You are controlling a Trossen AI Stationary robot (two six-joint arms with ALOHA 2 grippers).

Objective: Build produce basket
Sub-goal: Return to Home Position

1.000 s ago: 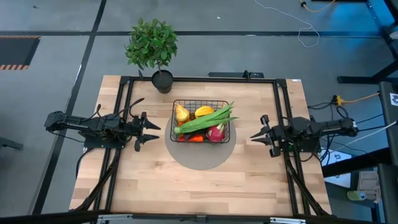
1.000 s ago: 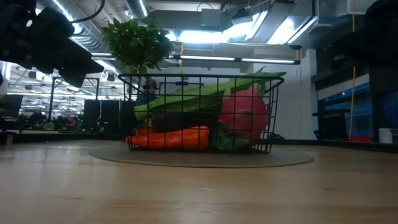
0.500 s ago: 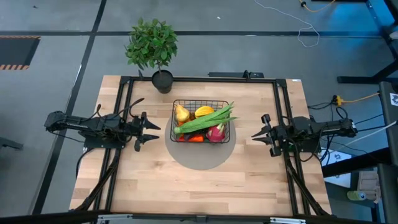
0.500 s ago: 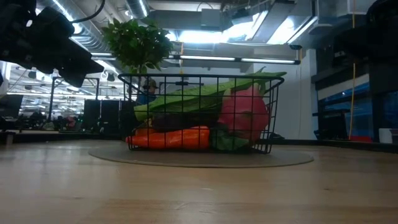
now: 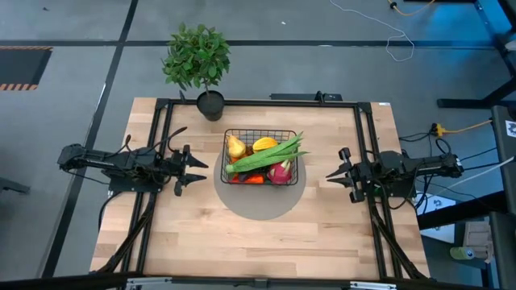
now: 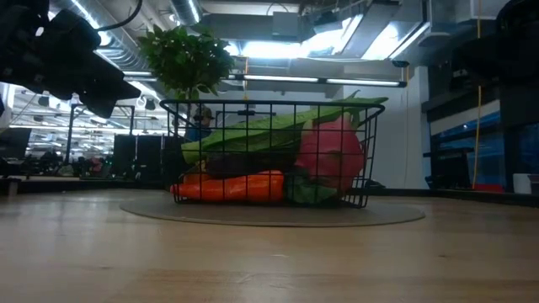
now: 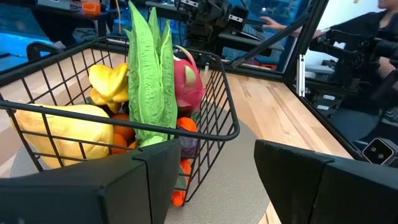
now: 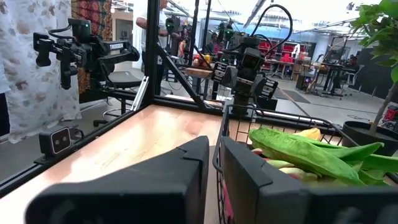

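Note:
The black wire basket [image 5: 260, 156] stands on a grey round mat [image 5: 260, 197] at the table's middle. It holds long green stalks [image 5: 266, 155], a carrot [image 6: 232, 187], a pink dragon fruit [image 6: 335, 154], a yellow pear [image 5: 235, 147] and an orange [image 5: 264, 144]. My left gripper [image 5: 201, 167] is open and empty, left of the basket. My right gripper [image 5: 329, 176] is nearly shut and empty, right of the basket.
A potted green plant [image 5: 197, 60] stands at the table's far edge behind the basket. Black frame rails [image 5: 157, 137] run along the table's left, right and far sides. Bare wood lies between the mat and the near edge.

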